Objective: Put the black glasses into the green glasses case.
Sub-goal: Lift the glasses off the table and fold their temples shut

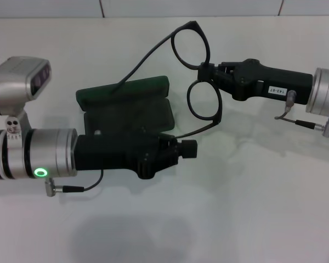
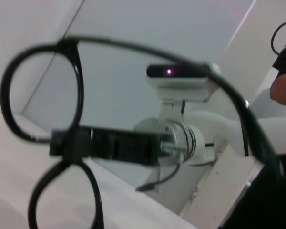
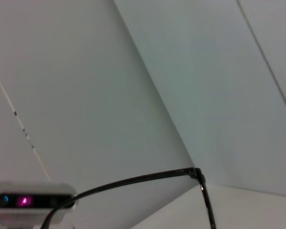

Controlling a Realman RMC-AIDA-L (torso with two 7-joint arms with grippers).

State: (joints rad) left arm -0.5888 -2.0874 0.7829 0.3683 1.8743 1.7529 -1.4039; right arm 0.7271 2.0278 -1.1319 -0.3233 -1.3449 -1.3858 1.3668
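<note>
here, one black glasses (image 1: 200, 76), one green glasses case (image 1: 126, 104).

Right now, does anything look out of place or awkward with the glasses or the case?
Mostly no. The right gripper holds the black glasses by the bridge beside the open green glasses case, temples still unfolded. The left gripper sits across the case's near edge.

Right pincer (image 1: 204, 73) grips black glasses (image 1: 200, 68) at bridge, beside open green glasses case (image 1: 126, 107); left pincer (image 1: 189, 149) near case.

Robot test lab, bare white table (image 1: 252, 208), plain white wall panels (image 3: 190, 71)
</note>
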